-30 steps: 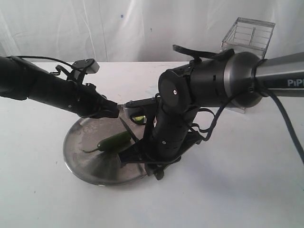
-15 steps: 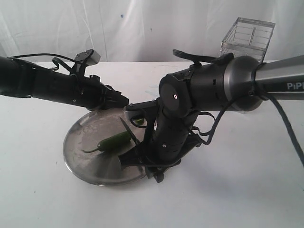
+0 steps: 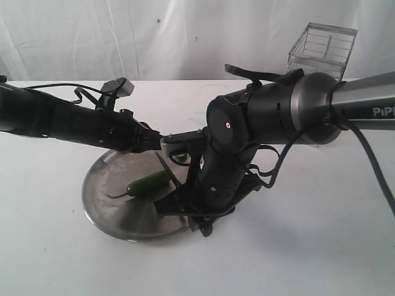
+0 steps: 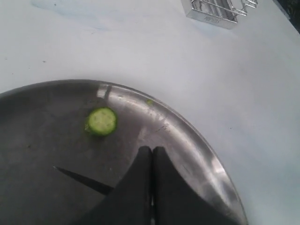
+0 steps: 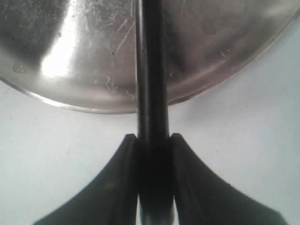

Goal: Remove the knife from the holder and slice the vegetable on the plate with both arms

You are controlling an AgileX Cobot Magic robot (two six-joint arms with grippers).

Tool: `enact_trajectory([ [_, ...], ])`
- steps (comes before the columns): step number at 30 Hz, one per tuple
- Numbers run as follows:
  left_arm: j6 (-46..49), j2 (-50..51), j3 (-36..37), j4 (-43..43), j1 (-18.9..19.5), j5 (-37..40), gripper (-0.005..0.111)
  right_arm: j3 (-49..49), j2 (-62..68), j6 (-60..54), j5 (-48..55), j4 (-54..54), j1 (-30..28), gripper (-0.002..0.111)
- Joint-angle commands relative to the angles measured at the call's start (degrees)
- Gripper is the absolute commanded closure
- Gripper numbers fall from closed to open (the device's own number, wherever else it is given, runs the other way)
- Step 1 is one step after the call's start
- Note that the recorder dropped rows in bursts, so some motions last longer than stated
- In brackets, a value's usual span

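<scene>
The steel plate [image 3: 102, 206] holds the dark green chilli [image 3: 148, 182], which lies apart from both grippers, with a cut round slice [image 4: 101, 121] near the far rim. My right gripper [image 5: 152, 138] is shut on the black knife [image 5: 151, 70] by its handle. The blade [image 3: 166, 168] slants over the plate beside the chilli, and its tip [image 4: 79, 178] shows in the left wrist view. My left gripper [image 4: 152, 149] is shut and empty, hovering over the plate's [image 4: 197, 140] far edge, close to the slice [image 3: 180, 156]. The wire holder [image 3: 321, 49] stands at the back right.
The bulky right arm [image 3: 265, 117] crosses the middle and hides the plate's right side. The holder's base [image 4: 215, 9] shows beyond the plate in the left wrist view. White tabletop [image 3: 296, 234] surrounds everything, with a white curtain behind.
My left gripper has shifted right along the plate's far rim, away from the chilli and toward the slice. The right arm and knife have barely moved.
</scene>
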Motion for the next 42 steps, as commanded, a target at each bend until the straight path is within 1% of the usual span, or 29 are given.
enact_trajectory([
  [1,2.3,1.3,-0.1,-2.4,0.0,0.9,0.107,0.2,0.0,0.1,-0.2,0.1,0.2,0.108],
  [13,2.0,4.8,0.4,4.2,0.0,0.3,0.107,0.2,0.0,0.1,-0.3,0.1,0.2,0.108],
  [18,2.0,6.1,1.8,5.9,0.0,-3.1,0.107,0.2,0.0,0.1,-0.4,0.1,0.2,0.108],
  [21,2.0,6.3,2.2,6.1,0.0,-5.1,0.107,0.2,0.0,0.1,-0.4,0.1,0.2,0.108],
  [28,2.0,6.3,2.2,6.1,0.0,-5.2,0.107,0.2,0.0,0.1,-0.2,0.1,0.2,0.108],
  [33,2.1,3.1,1.3,6.1,0.1,-5.7,0.107,0.2,0.0,0.1,-0.2,0.1,0.2,0.108],
  [35,2.0,0.7,0.7,5.4,0.1,-5.0,0.107,0.2,0.0,0.1,-0.1,0.1,0.2,0.108],
  [37,1.6,-2.8,0.6,2.4,0.1,-4.7,0.107,0.2,0.0,0.1,0.1,0.1,0.2,0.108],
  [39,1.6,-4.7,0.6,-2.4,0.1,-3.5,0.107,0.2,0.0,0.1,0.1,0.1,0.2,0.108],
  [40,2.4,-4.7,0.6,-6.8,0.1,-1.6,0.107,0.2,0.0,0.1,0.1,0.1,0.2,0.108],
  [42,4.8,-3.6,0.6,-9.4,0.1,-0.8,0.107,0.2,0.0,0.1,0.1,0.2,0.2,0.108],
])
